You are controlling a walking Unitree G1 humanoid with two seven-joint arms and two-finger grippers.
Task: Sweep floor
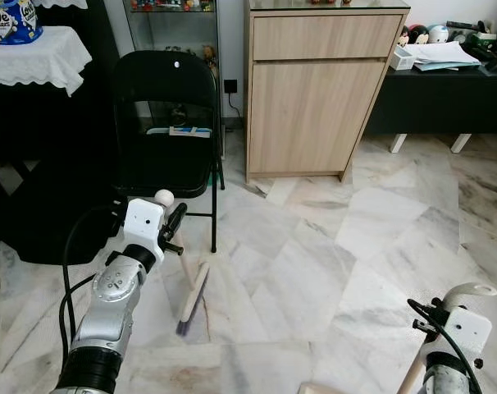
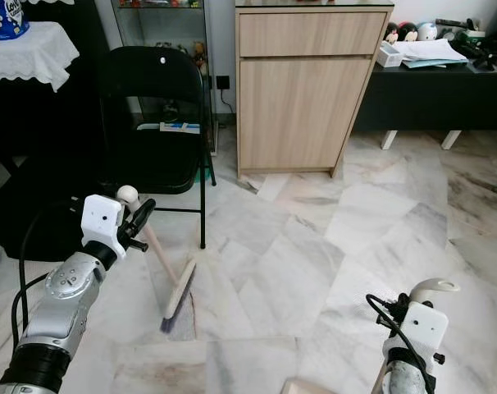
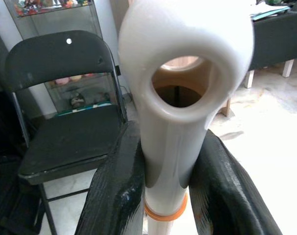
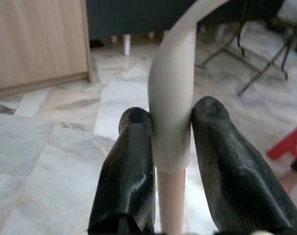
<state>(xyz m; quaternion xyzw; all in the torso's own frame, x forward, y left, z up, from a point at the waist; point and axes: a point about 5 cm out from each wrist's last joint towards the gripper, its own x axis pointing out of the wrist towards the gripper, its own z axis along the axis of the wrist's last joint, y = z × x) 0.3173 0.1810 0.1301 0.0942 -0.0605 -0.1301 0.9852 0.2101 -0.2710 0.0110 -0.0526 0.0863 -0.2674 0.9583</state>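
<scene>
1. We have the left gripper (image 3: 170,186) clamped around the white top of the broom (image 1: 193,295), both black fingers (image 3: 119,191) pressed against the handle just below its hanging loop.
2. Our right gripper (image 4: 170,147) is likewise closed on a second pale handle with a curved white cap, which we judge to be the dustpan handle (image 1: 466,294); the lower end is cut off by the frame, so we cannot confirm it.
3. To sweep well, we should keep the bristles flat on the marble floor (image 1: 330,271) and draw the head in short, even strokes toward the right arm, without lifting it mid-stroke.
4. We should watch the black folding chair (image 1: 162,123) just behind the broom; a wide backswing could catch its leg.
5. The broom has a light wooden shaft sloping down from the left gripper, and a narrow pale head with dark, purplish bristles resting on the floor, near the chair and well apart from the wooden cabinet (image 1: 314,90).
</scene>
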